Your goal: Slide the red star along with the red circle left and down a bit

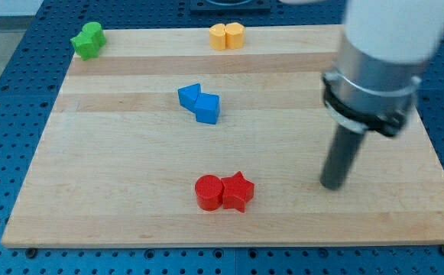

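Observation:
The red star lies near the view's bottom middle of the wooden board, touching the red circle on its left. My tip rests on the board well to the right of the red star, at about the same height in the view, and touches no block. The rod rises from it into the arm's grey and white body at the view's top right.
Two blue blocks sit together at the board's middle. Two yellow-orange blocks sit at the top edge. Two green blocks are at the top left corner. The board lies on a blue perforated table.

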Controlling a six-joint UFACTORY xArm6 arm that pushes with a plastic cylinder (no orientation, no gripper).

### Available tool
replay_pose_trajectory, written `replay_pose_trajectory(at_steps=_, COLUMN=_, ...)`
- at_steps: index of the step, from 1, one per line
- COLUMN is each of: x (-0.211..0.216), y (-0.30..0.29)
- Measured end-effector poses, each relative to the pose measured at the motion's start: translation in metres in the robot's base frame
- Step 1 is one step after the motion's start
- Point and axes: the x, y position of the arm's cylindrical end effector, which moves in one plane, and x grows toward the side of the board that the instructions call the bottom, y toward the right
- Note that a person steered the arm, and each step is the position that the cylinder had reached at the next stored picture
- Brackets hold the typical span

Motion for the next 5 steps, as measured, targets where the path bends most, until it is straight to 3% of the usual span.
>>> replay_pose_trajectory(at_steps=1, x=0.025, y=-0.024)
replay_pose_trajectory(at_steps=4, x=-0.040, y=-0.207)
replay_pose_trajectory(at_steps=5, x=-0.042, y=-0.190)
